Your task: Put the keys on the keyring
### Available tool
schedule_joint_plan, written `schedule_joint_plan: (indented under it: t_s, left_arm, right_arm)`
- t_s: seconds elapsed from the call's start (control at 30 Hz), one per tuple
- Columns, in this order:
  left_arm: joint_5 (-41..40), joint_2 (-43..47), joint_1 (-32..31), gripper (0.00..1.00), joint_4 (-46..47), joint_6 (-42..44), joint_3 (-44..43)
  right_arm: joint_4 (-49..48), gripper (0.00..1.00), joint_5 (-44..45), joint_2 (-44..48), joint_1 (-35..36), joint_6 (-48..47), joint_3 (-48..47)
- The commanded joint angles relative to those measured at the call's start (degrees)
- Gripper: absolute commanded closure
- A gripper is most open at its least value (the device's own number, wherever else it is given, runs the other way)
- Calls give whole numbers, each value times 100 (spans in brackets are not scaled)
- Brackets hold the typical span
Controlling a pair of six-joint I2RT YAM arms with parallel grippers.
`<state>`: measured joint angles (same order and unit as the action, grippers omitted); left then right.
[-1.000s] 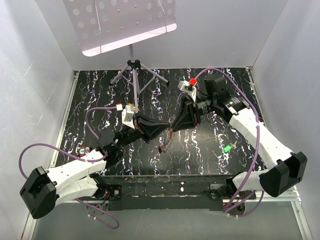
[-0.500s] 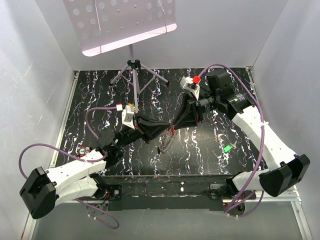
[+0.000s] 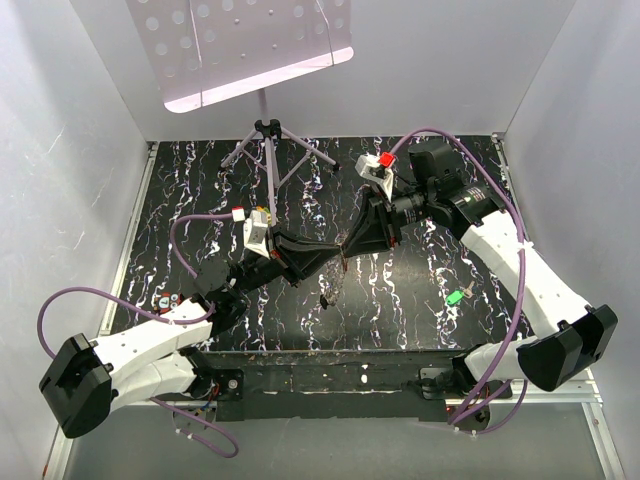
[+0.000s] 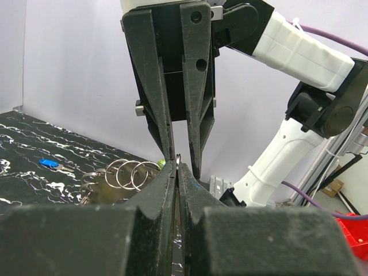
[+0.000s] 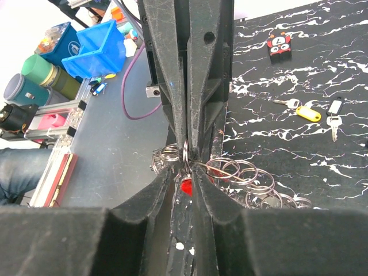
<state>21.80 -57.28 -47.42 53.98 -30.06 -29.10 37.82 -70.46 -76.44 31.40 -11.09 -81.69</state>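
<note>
My two grippers meet tip to tip above the middle of the table. My left gripper is shut on a thin silver keyring, edge-on between its tips. My right gripper is closing on that ring, near a red-headed key. A bunch of linked silver rings hangs from the grip. Loose keys lie on the table: a green one, a blue one, a yellow-tagged one and a silver one.
A music stand's tripod stands at the back centre, its perforated white desk overhead. A small black and red figure charm lies on the black marbled table. White walls close in the left, right and back sides.
My right wrist has swung a little right and back again, and the fingertips have stayed together. The hanging ring bunch now shows shorter below them.
</note>
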Motion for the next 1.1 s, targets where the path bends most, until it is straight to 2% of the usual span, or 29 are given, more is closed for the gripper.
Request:
schedule_joint_plan:
  t_s: [0.0, 0.2, 0.63, 0.73, 0.83, 1.07]
  left_arm:
    - [-106, 103, 13, 100, 104, 18, -148]
    - [-80, 33, 22, 100, 34, -43, -201]
    - [17, 138, 13, 100, -573, -52, -271]
    - [-27, 164, 22, 100, -555, -26, -245]
    - [-27, 155, 22, 100, -520, -26, -254]
    - [-18, 120, 13, 100, -458, -26, -298]
  right_arm:
    - [-152, 77, 41, -20, 42, 63, -101]
    - [-144, 99, -3, -28, 42, 28, -119]
    - [-91, 99, 111, 24, 42, 81, -110]
    - [-100, 88, 111, 7, 42, 133, -119]
    - [-152, 82, 102, -11, 42, 178, -93]
    - [-223, 81, 111, -28, 86, 239, -14]
